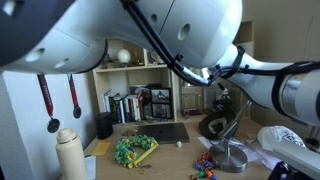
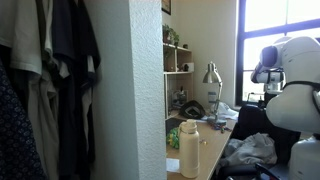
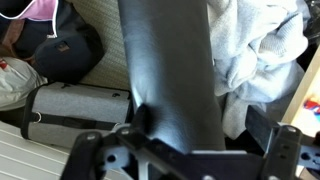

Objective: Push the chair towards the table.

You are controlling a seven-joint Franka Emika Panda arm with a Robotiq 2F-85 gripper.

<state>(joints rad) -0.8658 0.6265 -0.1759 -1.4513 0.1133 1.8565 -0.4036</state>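
In the wrist view the chair's dark, smooth backrest (image 3: 170, 70) fills the middle and runs down between my fingers. My gripper (image 3: 195, 135) is open, with the left finger against the backrest's edge and the right finger apart from it. A grey hooded garment (image 3: 255, 50) hangs on the chair at the right. The pale wood table shows in both exterior views (image 1: 170, 148) (image 2: 214, 142). In an exterior view the dark chair (image 2: 252, 120), with grey cloth on it, stands by the table's edge below my arm (image 2: 290, 95). The fingers are hidden in both exterior views.
A grey suitcase (image 3: 75, 105) and a black backpack (image 3: 65, 50) lie on the floor left of the chair. The table holds a cream bottle (image 1: 68, 152) (image 2: 189, 150), a green toy (image 1: 134, 150) and a metal lamp (image 1: 230, 150). A light-wood shelf unit with books (image 1: 140, 95) stands behind it.
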